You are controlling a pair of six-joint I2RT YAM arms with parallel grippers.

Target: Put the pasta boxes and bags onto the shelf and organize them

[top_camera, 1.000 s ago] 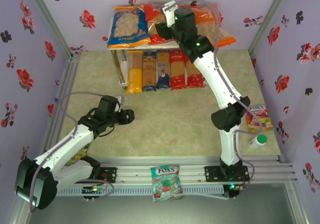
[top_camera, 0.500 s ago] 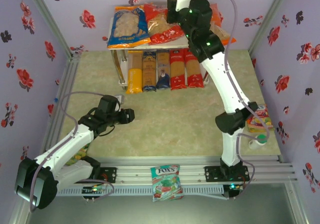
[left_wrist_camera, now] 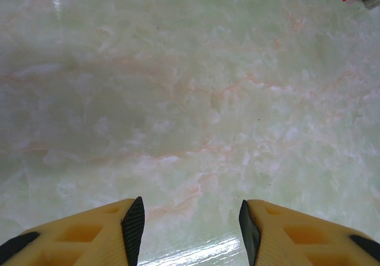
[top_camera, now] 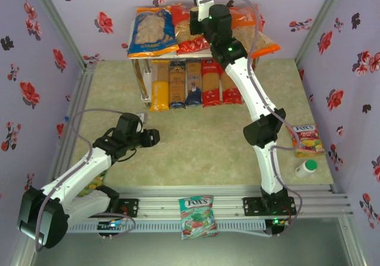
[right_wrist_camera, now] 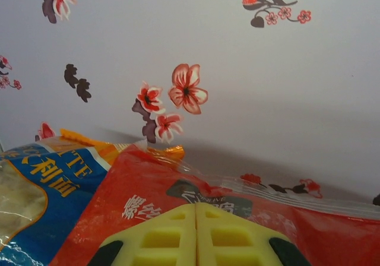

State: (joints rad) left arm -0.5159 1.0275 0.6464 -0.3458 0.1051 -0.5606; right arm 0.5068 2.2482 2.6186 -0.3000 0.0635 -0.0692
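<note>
Tidying the top board looks to be the step in hand. On the marbled table [top_camera: 196,141], the shelf [top_camera: 155,56] stands at twelve o'clock with all three bags on its upper board. The five spaghetti packs [top_camera: 193,85] are ranged side by side beneath it. The blue bag [top_camera: 151,31] lies at nine o'clock of the red bag [right_wrist_camera: 142,195], their edges overlapping. At three o'clock, the orange bag [top_camera: 249,18] hangs one corner past the board's edge. Your right claw [right_wrist_camera: 196,221], clenched on nothing, hovers just above the red bag near the back wall. Use those closed fingers [right_wrist_camera: 154,236] as a pusher: come down low, nudge slowly, and draw the orange bag toward nine o'clock before it can tip off. Your left claw [left_wrist_camera: 190,215], released and about half open, hangs over bare table at about eight o'clock. Leave it parked, well apart from the shelf.
</note>
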